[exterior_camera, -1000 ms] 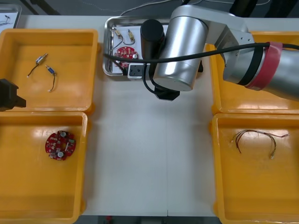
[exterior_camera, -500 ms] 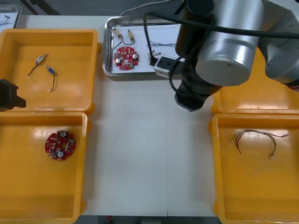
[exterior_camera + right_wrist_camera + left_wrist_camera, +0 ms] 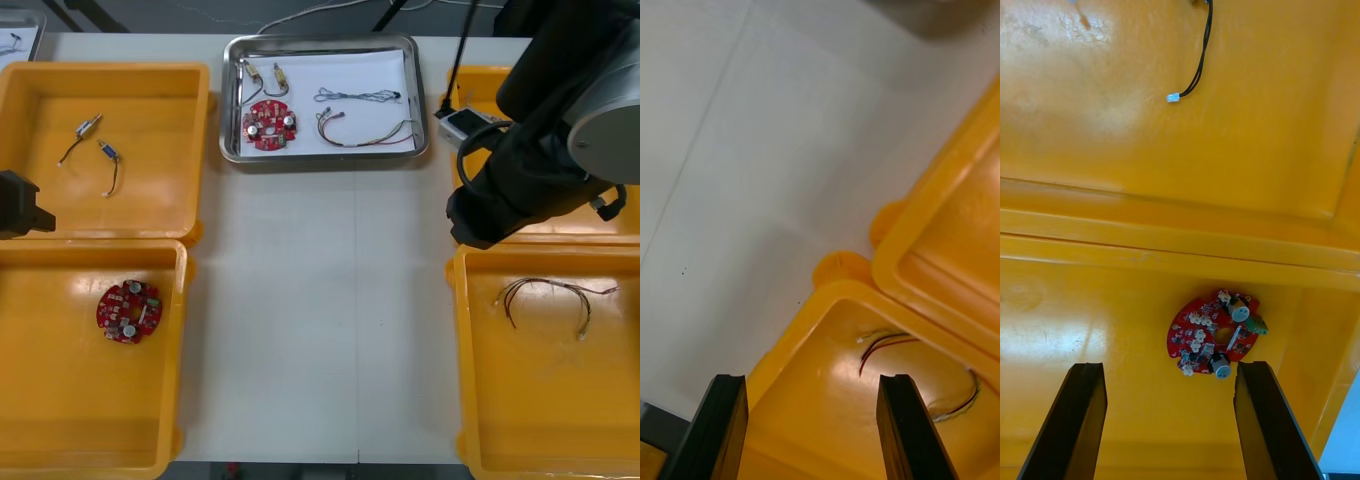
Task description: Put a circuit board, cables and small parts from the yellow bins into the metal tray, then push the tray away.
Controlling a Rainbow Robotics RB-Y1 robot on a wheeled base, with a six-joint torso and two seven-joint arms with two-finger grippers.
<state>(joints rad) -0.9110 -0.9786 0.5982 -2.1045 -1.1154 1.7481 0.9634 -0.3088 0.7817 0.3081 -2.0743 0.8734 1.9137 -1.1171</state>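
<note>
The metal tray (image 3: 418, 100), white inside, sits at the table's far middle. It holds a round red circuit board (image 3: 268, 125), small metal parts (image 3: 264, 72), a blue and white cable (image 3: 356, 96) and a red and yellow cable (image 3: 366, 133). My right arm (image 3: 520, 160) hangs over the junction of the two right bins. In the right wrist view my right gripper (image 3: 814, 424) is open and empty above the near right bin's corner, with a red and yellow cable (image 3: 884, 345) just beyond its fingers. My left gripper (image 3: 1171, 420) is open, above a red circuit board (image 3: 1216, 343).
The far left yellow bin (image 3: 30, 80) holds small metal parts (image 3: 100, 150) and a black cable (image 3: 1196, 60). In the near left bin (image 3: 60, 420) lies a circuit board (image 3: 128, 311). The near right bin (image 3: 550, 420) has a red and yellow cable (image 3: 552, 296). Bare table (image 3: 320, 320) lies between the bins.
My right arm has swung from over the tray to the right side, uncovering the tray's contents. The tray and the left arm have not moved.
</note>
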